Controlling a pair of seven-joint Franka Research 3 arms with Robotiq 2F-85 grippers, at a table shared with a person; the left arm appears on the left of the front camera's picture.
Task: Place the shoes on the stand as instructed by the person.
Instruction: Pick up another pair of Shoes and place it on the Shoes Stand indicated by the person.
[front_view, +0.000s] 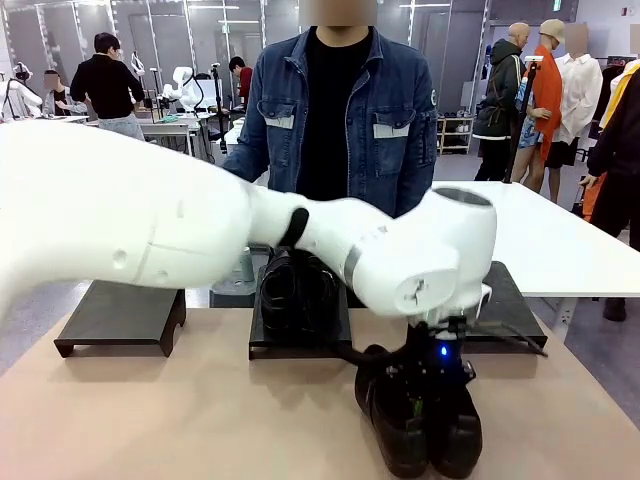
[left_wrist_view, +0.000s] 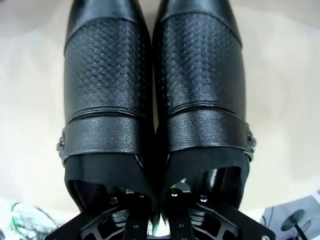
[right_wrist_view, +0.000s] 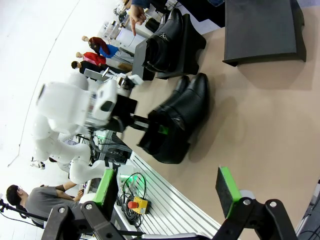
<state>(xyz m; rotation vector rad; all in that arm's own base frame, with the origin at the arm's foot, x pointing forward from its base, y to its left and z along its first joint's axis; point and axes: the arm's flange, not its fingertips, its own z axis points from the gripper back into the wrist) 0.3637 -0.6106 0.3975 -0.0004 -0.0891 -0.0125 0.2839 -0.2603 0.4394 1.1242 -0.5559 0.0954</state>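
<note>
Black shoes (left_wrist_view: 107, 75), dotted embossed pattern

A beige tabletop (front_view: 180, 420) is seen in front, a white table (front_view: 570, 245) behind it. A yellow box (right_wrist_view: 137, 205) with a red button is seen beside coiled cables (right_wrist_view: 131, 182).

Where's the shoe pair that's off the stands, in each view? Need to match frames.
Front: near pair lower right, on the tabletop.
Left wrist: near pair, large, toes pointing up.
Right wrist: near pair at centre, toes toward upper right.
Shared landmark: left gripper, shut on the shoes' inner walls.
</note>
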